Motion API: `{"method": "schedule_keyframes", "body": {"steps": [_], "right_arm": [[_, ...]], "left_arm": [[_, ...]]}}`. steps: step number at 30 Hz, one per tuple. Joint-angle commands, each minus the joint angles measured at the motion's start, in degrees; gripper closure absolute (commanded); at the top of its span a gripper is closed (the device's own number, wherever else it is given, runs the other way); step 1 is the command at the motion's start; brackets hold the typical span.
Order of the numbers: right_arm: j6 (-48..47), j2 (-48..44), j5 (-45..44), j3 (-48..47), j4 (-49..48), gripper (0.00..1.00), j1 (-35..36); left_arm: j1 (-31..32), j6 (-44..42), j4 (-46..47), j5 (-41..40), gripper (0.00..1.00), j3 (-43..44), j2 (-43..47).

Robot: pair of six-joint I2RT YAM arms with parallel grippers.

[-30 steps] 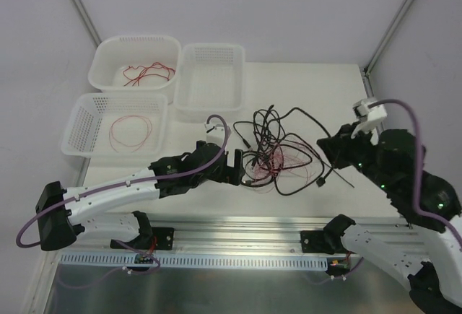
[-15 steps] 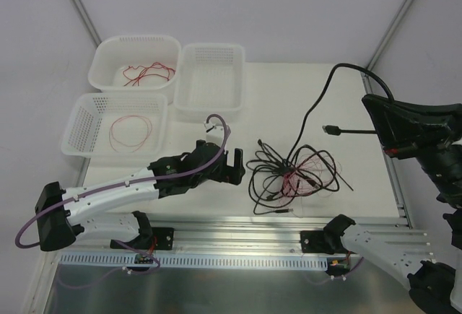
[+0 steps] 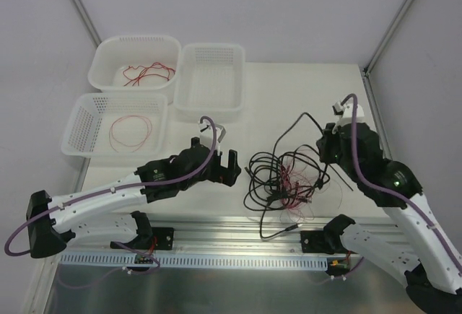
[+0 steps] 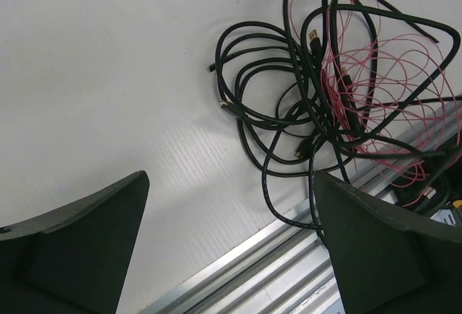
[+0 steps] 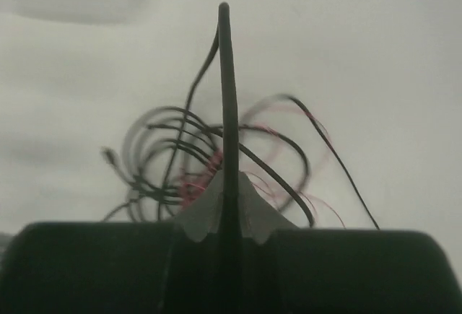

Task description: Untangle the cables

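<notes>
The cables (image 3: 287,175) lie as one heap of black loops and thin red wires near the table's front edge; the left wrist view has the same cables (image 4: 328,90) at upper right. My left gripper (image 3: 229,167) is just left of the heap, well above the table. It is open with only bare table between its fingers (image 4: 86,234). My right gripper (image 3: 326,148) is at the heap's right side, shut on a black cable (image 5: 225,76). That black cable (image 3: 303,117) arcs up and back down into the heap.
Three white baskets stand at the back left: one (image 3: 101,54) with tangled red wires, one (image 3: 76,123) with a red wire loop, one (image 3: 209,48) with nothing in it. A black cable end (image 3: 278,229) trails over the aluminium rail (image 3: 216,227) at the front edge.
My right arm, raised high at the far right half a second ago, has come down beside the heap with the black cable. The heap shifted toward the front edge. The left arm barely moved.
</notes>
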State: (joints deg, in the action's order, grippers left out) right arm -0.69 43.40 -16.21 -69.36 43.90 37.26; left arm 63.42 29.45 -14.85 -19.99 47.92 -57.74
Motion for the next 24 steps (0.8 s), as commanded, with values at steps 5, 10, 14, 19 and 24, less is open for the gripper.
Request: {"method": "schedule_keyframes", "body": {"steps": [5,10,14,19,24], "right_arm": [[16.5,-7.2,-29.1,10.7,14.9,0.8,-9.1],[16.4,-2.5,-17.9,11.6,16.4,0.46,-11.2],[9.2,-2.5,-3.9,12.5,12.4,0.3,-11.1],[5.4,-4.7,14.6,13.1,9.9,0.24,-10.9],[5.6,-7.2,19.2,17.9,7.6,0.24,-10.2]], "left_arm": [[0.4,3.6,1.7,6.4,0.01,0.1,-8.0],[0.4,8.2,1.6,8.8,0.01,3.0,-16.1],[0.4,14.8,1.6,9.0,0.01,4.6,-21.1],[0.4,21.9,1.9,9.4,0.07,6.4,-27.4],[0.4,24.2,2.1,5.9,0.17,9.2,-32.4]]}}
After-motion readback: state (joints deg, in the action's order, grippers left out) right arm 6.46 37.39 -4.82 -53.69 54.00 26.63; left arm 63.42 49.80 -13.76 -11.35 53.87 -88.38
